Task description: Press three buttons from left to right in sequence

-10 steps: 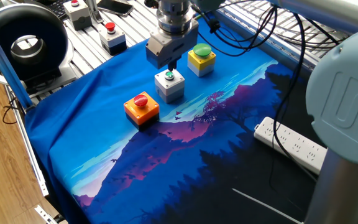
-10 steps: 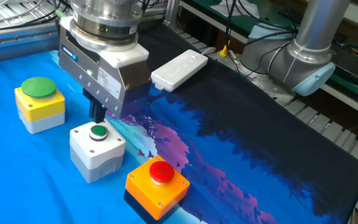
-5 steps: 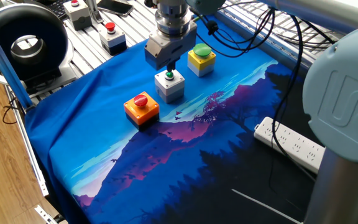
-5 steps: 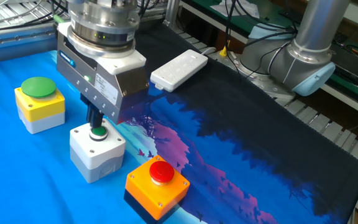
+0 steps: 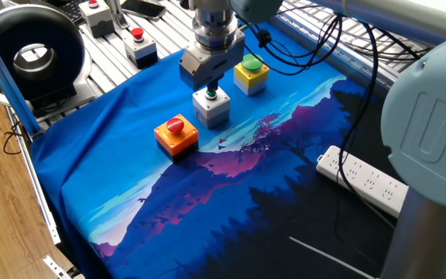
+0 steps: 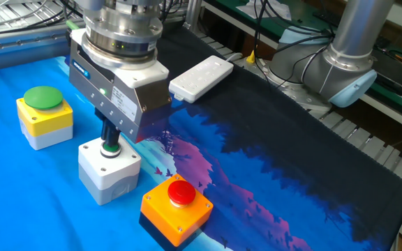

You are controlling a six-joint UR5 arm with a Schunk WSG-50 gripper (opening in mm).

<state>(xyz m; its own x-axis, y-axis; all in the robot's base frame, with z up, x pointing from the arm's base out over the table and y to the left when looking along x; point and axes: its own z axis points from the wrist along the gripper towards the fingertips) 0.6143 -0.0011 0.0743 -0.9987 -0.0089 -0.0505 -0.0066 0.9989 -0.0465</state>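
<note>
Three button boxes stand in a row on the blue cloth [image 5: 130, 186]. The orange box with the red dome button [image 5: 176, 135] [image 6: 176, 208] is at one end. The light grey box with the small green button [image 5: 212, 110] [image 6: 109, 173] is in the middle. The yellow box with the large green dome button [image 5: 251, 75] [image 6: 44, 116] is at the other end. My gripper [image 5: 211, 88] [image 6: 108, 140] points straight down over the grey box. Its dark fingertips are together and rest on the small green button [image 6: 108, 148].
A white power strip [image 5: 362, 180] [image 6: 201, 78] lies on the cloth's dark side. Two grey boxes with red buttons [image 5: 140, 46] [image 5: 95, 15] and a black round device [image 5: 29, 50] sit off the cloth. The arm's base [image 6: 347, 56] stands on the table, beyond the cloth's edge.
My gripper has come down a little onto the grey box, so its fingertips now touch the small green button. The boxes have not moved.
</note>
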